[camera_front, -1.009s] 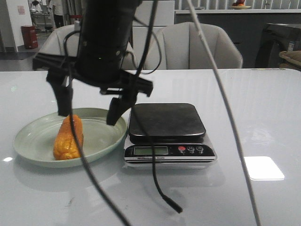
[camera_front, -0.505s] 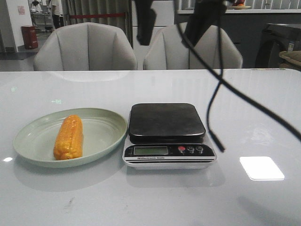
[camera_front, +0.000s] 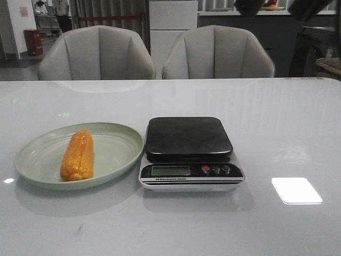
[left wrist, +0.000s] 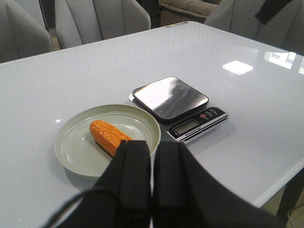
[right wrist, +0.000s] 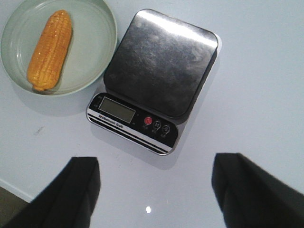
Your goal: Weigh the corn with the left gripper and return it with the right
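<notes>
Glossy white surface (camera_front: 298,122), carrying a bright rectangular light reflection (camera_front: 296,190) near its front right. Two grey upholstered chairs (camera_front: 97,53) (camera_front: 217,52) stand side by side at the far edge. Behind them: a white cabinet (camera_front: 171,26), a dark counter (camera_front: 298,32), vertical curtains (camera_front: 109,12). A red bin (camera_front: 33,41) stands far left on the grey floor. Lighting bright, even.

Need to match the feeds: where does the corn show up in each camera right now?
Front view: corn lies lengthwise in the green plate, left of the scale.
Left wrist view: corn in the plate, just beyond the shut left gripper.
Right wrist view: corn in the plate, beside the scale.
Shared landmark: the scale.
</notes>
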`<state>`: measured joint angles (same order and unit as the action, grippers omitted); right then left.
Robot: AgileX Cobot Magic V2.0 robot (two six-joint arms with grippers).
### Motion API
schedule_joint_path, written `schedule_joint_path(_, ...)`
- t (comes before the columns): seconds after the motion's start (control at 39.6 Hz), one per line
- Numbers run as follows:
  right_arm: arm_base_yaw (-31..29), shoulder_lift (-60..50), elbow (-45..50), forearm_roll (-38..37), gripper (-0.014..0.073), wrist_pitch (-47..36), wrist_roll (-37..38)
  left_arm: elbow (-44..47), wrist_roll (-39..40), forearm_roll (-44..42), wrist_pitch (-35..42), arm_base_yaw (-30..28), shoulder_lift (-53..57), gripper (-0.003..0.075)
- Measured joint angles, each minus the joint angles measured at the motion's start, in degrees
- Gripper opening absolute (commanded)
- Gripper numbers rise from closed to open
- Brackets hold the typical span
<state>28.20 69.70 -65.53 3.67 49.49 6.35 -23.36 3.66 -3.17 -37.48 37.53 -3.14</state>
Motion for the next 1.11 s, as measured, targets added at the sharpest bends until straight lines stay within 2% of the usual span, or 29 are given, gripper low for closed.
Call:
schedule_joint_path(0.33, 0.0, -22.9, 21.5, -0.3, 0.0588, -10.4, -0.1, 0.0, 0.0, 0.0, 0.0, 0.0, 0.0, 0.0113)
schedule_joint_path(0.78, 0.0, -62.9, 45.1, -0.4, 0.0588, -23.9, -0.2, 0.0, 0.0, 0.0, 0.0, 0.0, 0.0, 0.0113)
schedule_joint_path(1.01, 0.0, -68.1, 53.4, -0.4, 0.0578, -30.3, -0.2, 0.0, 0.0, 0.0, 0.0, 0.0, 0.0, 0.0113)
schedule_joint_path(1.06, 0.0, -68.1, 54.1, -0.5, 0.0547, -31.0, -0.2, 0.0, 0.0, 0.0, 0.0, 0.0, 0.0, 0.0113)
schedule_joint_path(1.11, 0.0, -68.1, 54.3, -0.5, 0.0480, -31.4, -0.2, 0.0, 0.0, 0.0, 0.0, 0.0, 0.0, 0.0113)
